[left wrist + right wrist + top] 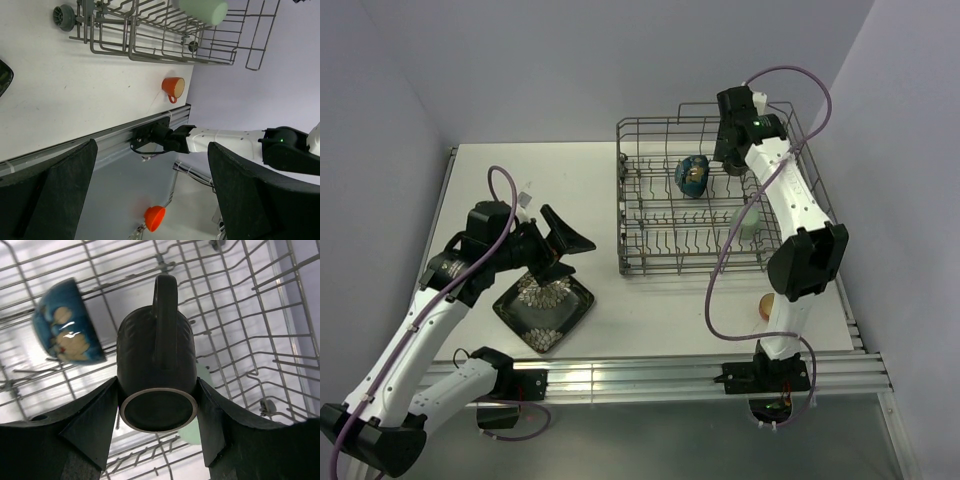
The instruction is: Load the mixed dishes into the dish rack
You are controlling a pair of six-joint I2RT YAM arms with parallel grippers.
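The grey wire dish rack (pixel 650 262) stands at the back right. A dark blue bowl with cream flowers outside and the pale green cup (pixel 750 222) are in it. My right gripper (pixel 732 160) hovers over the rack's far right part, shut on the small dark brown cup (pixel 156 367), whose base faces the camera with the handle on top. The bowl (pixel 67 330) lies just left of it. The dark square leaf-pattern plate (pixel 545 310) lies on the table at front left. My left gripper (pixel 560 255) is open and empty well above the table. The small orange cup (pixel 173 87) stands near the front edge.
The rack (pixel 150 42) has upright tines and raised wire handles. The right arm (pixel 805 260) partly hides the orange cup (pixel 765 306). Purple-grey walls close in at the back and sides. An aluminium rail (pixel 650 375) runs along the table front. An orange object (pixel 155 218) lies below table level.
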